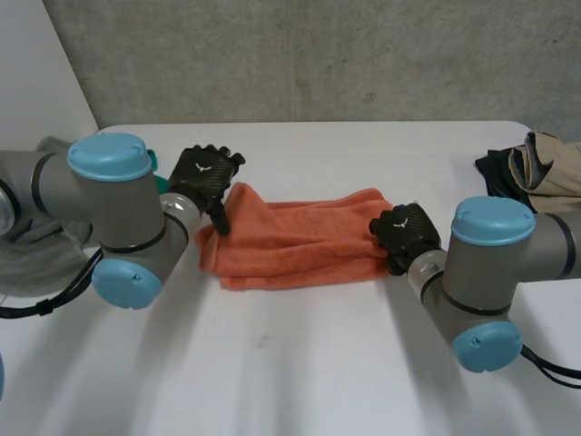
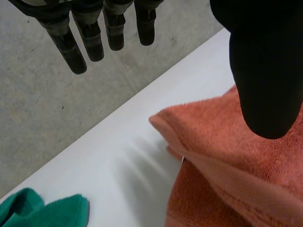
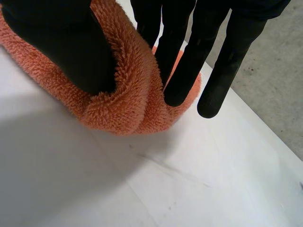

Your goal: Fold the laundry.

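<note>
Left of centre, your left hand (image 1: 207,174) holds its fingers straight, thumb over the left end of the towel (image 1: 300,241), gripping nothing. The towel lies bunched mid-frame on the table (image 1: 300,363). Your right hand (image 1: 404,232) pinches its right end. You seem to be taking hold; next, close the left hand, then pull flat.

- Head view: mounted between and behind the arms, high up, angled down and forward over the white table (image 1: 300,363) to the grey wall; wide, takes in both arms and the whole tabletop.
- Left wrist view: on the left wrist, sighting along the left hand (image 2: 265,71), very close, aimed at the table's far edge and the grey concrete past it.
- Right wrist view: on the right wrist, along the right hand (image 3: 57,42), close and low over the tabletop.
- Overlap: orange towel (image 1: 300,238) in all three, each wrist view catching the end by its own hand; green cloth (image 2: 42,210) shared by head and left wrist views.
</note>
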Robot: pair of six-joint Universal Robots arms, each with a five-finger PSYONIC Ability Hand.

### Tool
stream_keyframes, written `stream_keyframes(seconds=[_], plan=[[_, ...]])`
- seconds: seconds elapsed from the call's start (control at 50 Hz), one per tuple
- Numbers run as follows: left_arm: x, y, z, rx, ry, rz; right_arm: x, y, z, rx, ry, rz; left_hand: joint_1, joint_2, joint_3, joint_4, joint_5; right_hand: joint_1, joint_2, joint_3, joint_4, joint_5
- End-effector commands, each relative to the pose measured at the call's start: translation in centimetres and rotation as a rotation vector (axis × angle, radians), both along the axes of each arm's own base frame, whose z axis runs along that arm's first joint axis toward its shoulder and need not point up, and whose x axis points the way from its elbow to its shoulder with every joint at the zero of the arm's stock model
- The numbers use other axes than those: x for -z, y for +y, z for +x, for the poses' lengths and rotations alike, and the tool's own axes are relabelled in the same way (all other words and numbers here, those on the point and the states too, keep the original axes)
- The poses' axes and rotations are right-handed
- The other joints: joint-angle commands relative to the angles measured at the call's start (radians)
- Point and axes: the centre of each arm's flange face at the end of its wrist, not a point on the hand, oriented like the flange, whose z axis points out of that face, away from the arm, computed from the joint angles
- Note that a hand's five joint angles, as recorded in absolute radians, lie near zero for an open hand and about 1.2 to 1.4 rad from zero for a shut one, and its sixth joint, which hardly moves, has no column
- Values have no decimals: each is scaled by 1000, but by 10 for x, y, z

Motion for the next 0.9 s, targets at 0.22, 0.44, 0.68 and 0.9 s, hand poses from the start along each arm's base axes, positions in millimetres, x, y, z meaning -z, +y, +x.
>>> stream_keyframes(seconds=[0.22, 0.44, 0.68, 0.9], plan=[[-28, 32, 19, 16, 10, 2, -42, -18, -64, 86, 316, -141, -19, -31, -35, -28, -45, 348, 233, 212, 202, 242], [-42, 38, 24, 18, 37, -36, -53, 52, 57, -492, 176, -458, -19, -31, -35, -28, -45, 348, 233, 212, 202, 242], [-57, 31, 37, -46, 120, -36, -47, 59, 89, -527, -85, -214, -19, -31, -35, -28, -45, -874, -988, -1010, -1020, -980], [-73, 35, -1, 158, 200, -62, -113, 4, 13, -149, -563, 39, -19, -31, -35, -28, -45, -874, -988, -1010, -1020, -980]])
